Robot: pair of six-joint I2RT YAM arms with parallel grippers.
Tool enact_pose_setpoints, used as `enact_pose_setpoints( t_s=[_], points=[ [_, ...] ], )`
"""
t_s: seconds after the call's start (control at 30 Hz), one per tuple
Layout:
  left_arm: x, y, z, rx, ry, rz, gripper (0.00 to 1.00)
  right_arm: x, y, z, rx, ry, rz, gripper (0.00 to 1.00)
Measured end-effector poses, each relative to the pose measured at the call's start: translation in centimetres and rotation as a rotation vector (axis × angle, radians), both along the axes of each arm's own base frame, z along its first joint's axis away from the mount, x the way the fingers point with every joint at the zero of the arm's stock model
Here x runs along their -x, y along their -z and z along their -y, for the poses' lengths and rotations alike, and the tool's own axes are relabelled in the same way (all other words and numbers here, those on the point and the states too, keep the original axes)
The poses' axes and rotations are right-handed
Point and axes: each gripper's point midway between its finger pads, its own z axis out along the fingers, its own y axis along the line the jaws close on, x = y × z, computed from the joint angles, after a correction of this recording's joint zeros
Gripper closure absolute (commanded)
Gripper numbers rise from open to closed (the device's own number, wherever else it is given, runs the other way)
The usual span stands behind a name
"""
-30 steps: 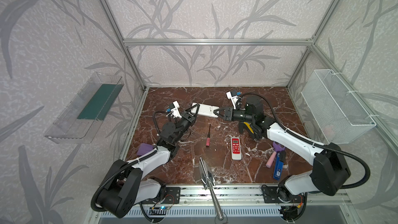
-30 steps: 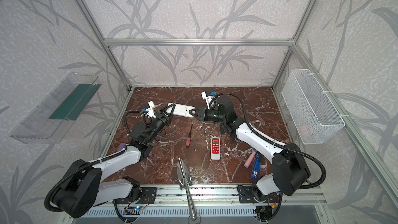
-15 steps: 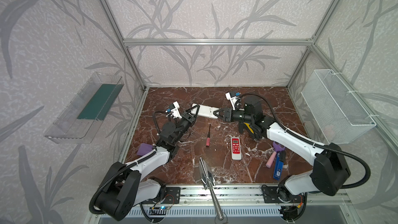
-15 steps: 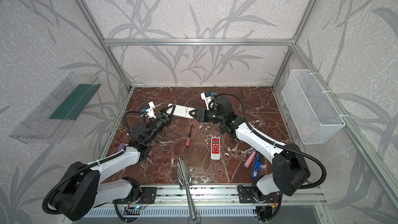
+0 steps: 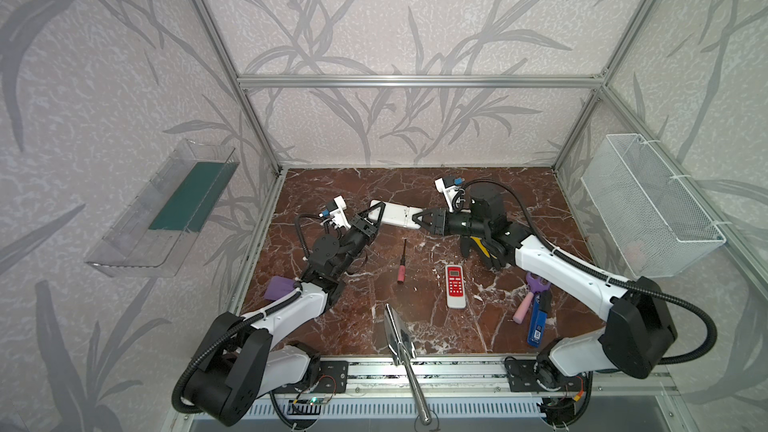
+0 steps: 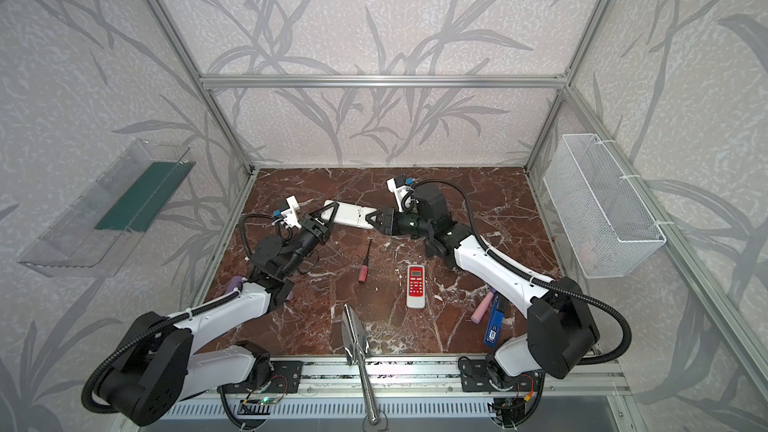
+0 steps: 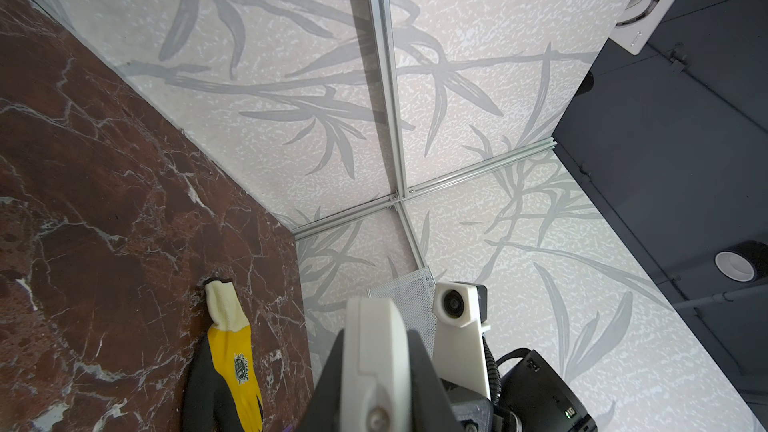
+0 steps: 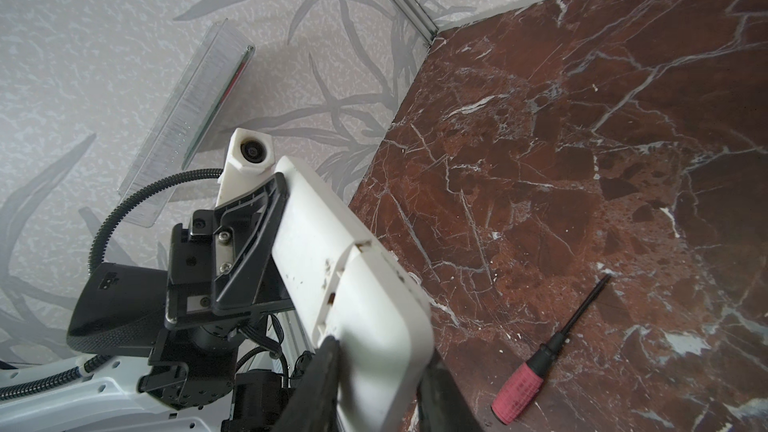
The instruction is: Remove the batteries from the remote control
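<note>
Looking at both top views, you have the white remote (image 5: 395, 214) bridged between the arms above the marble table (image 5: 415, 184), toward its back edge. The left gripper (image 5: 376, 215) clamps one end and the right gripper (image 5: 417, 220) grips the other. You cannot tell where the batteries are.

screwdriver (image 5: 402, 272) left of tabletop remote (image 5: 456, 286) | shovel (image 5: 397, 334) in front of both
</note>
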Motion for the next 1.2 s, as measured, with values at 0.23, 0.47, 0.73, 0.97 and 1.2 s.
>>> enact_pose_setpoints(
  t_s=[0.23,0.47,0.73,0.97,1.2],
  points=[
    [-0.1,-0.1,-0.1,0.013,-0.006,0.003,1.00,-0.1,-0.3,0.0,-0.009,0.006,-0.016,0.79],
    [-0.6,-0.3,-0.2,0.079,0.002,0.000,1.00,-0.5,-1.0,0.1,-0.043,0.017,-0.018,0.81],
    [-0.7,-1.2,-0.3,0.162,0.015,0.021,1.00,-0.8,-2.3,0.5,-0.125,0.001,-0.017,0.83],
    [-0.6,-1.5,-0.2,0.183,0.025,0.019,1.00,-0.6,-2.7,1.1,-0.194,-0.006,-0.028,0.85],
    [-0.1,-2.4,-0.3,0.195,0.028,0.042,1.00,0.0,-3.6,1.5,-0.257,-0.023,-0.030,0.85]
  ],
)
